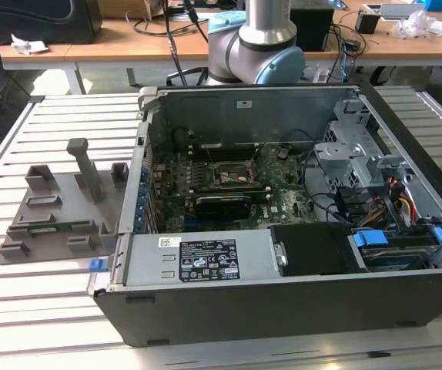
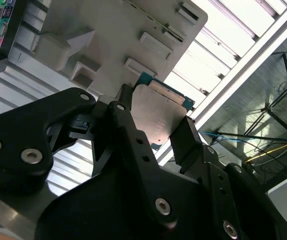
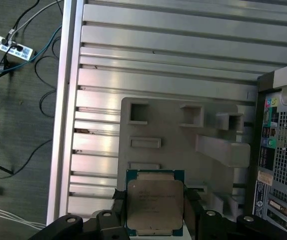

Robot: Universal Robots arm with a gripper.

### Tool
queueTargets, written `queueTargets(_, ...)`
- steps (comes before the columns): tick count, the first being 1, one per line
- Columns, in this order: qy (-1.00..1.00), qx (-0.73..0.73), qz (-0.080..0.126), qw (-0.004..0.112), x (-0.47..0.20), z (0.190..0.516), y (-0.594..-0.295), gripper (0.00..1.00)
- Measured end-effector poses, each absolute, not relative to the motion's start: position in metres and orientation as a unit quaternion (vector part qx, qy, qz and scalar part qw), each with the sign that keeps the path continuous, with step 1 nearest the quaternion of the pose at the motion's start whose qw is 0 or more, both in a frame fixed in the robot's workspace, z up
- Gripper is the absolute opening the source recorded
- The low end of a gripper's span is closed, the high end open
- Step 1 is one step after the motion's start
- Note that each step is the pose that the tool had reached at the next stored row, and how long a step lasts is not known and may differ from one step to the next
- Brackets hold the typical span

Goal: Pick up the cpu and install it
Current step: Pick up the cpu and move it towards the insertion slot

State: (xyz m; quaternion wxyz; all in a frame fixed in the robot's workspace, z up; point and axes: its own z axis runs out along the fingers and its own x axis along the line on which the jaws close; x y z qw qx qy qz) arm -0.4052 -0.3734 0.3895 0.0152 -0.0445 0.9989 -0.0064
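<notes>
Gripper [image 3: 155, 206] is clamped on the cpu [image 3: 155, 197], its fingers [image 3: 119, 200] on opposite edges, over the grey tray [image 3: 148, 115] beside the case [image 1: 282, 254]. The chip looks light, stiff and smooth. Its underside is probably fragile, so an edge grip suits.

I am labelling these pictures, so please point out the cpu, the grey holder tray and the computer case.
cpu [image 3: 155, 202], first wrist view, centre of metal top.
grey holder tray [image 1: 63, 204], exterior view, bare flat base.
computer case [image 1: 282, 312], exterior view, near side wall.
</notes>
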Motion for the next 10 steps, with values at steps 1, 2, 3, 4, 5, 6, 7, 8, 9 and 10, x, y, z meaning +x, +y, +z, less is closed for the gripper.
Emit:
queueTargets(1, 0.999, -0.045, -0.006, 0.015, -0.405, 0.389, -0.373, 0.55)
queueTargets(2, 0.999, -0.045, -0.006, 0.015, -0.405, 0.389, -0.373, 0.55)
queueTargets(3, 0.999, -0.045, -0.006, 0.015, -0.405, 0.389, -0.373, 0.55)
queueTargets(4, 0.999, -0.044, -0.006, 0.015, -0.405, 0.390, -0.373, 0.55)
queueTargets(5, 0.999, -0.045, -0.006, 0.015, -0.403, 0.390, -0.373, 0.55)
queueTargets(6, 0.999, -0.045, -0.006, 0.015, -0.402, 0.389, -0.373, 0.55)
queueTargets(7, 0.999, -0.045, -0.006, 0.015, -0.400, 0.389, -0.373, 0.55)
queueTargets(8, 0.999, -0.045, -0.006, 0.015, -0.399, 0.389, -0.373, 0.55)
queueTargets(9, 0.999, -0.044, -0.006, 0.015, -0.397, 0.389, -0.373, 0.55)
queueTargets(10, 0.999, -0.044, -0.006, 0.015, -0.395, 0.390, -0.373, 0.55)
